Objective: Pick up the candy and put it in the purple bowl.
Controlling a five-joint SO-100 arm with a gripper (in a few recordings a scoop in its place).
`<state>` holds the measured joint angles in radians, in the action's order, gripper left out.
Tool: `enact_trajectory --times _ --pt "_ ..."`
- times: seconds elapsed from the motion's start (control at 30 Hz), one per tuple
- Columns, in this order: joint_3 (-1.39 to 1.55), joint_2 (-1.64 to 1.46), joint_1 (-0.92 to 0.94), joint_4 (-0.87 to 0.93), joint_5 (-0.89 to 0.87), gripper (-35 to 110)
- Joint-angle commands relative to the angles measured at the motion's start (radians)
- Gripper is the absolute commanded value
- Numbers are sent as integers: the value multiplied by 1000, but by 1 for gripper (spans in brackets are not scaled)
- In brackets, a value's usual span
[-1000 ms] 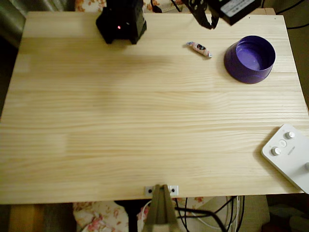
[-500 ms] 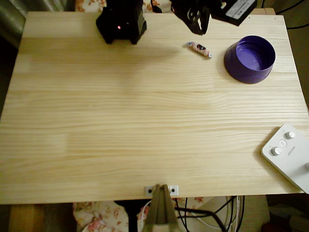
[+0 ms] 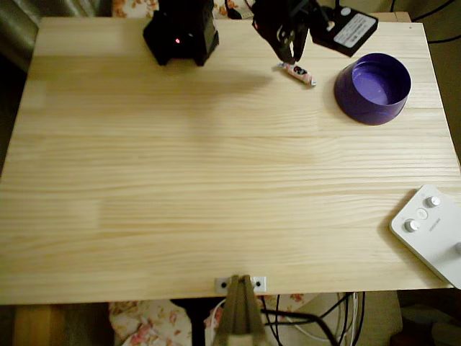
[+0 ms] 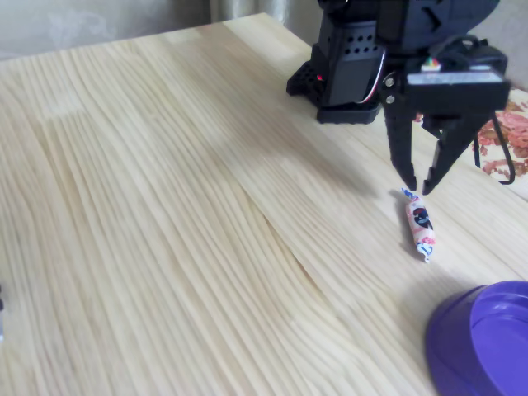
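I see the claw (image 4: 418, 183) hanging slightly parted, tips pointing down just above the far end of the candy (image 4: 421, 223), gripping nothing. The candy lies flat on the counter (image 3: 216, 180), left of the purple bowl (image 3: 372, 88) in the overhead view.

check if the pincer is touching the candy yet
Apart. The fixed view shows the open pincer hanging just above the candy's far end.
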<state>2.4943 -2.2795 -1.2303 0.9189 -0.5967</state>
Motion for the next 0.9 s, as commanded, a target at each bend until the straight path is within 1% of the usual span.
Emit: enact_trajectory --times 0.0,0.07,0.27,0.43,0.7,0.87 --pt "-60 -8 -25 -9 5 4" --pt "-55 -8 -20 -8 8 9" --pt "-55 26 -38 -21 -9 15" --pt "-74 81 -69 -44 -38 16" --pt "-121 192 -83 -101 -72 24" --pt "-152 230 -78 -103 -64 24"
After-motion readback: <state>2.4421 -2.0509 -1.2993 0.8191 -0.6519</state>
